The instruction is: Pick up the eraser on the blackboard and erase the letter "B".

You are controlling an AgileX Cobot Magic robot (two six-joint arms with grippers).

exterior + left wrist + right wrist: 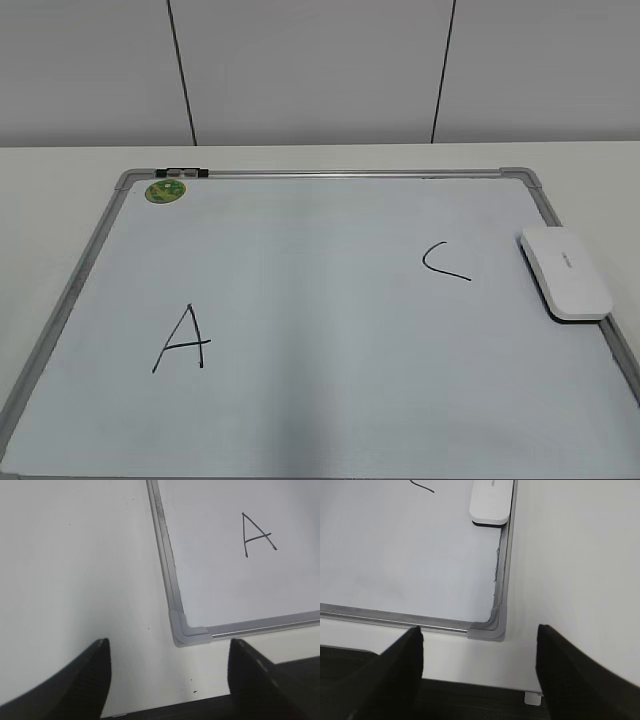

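The blackboard (320, 300) is a white board with a grey frame lying flat on the table. The white eraser (565, 271) lies on its right edge, next to a black "C" (445, 262); it also shows at the top of the right wrist view (491, 502). A black "A" (182, 338) is at the lower left and shows in the left wrist view (257, 534). No letter "B" shows on the board. My left gripper (169, 647) is open and empty over the table by the board's near left corner. My right gripper (480, 632) is open and empty by the near right corner.
A round green sticker (166, 190) and a black clip sit at the board's far left corner. The cream table (60, 200) surrounds the board, with its dark front edge under both grippers. A grey panelled wall stands behind.
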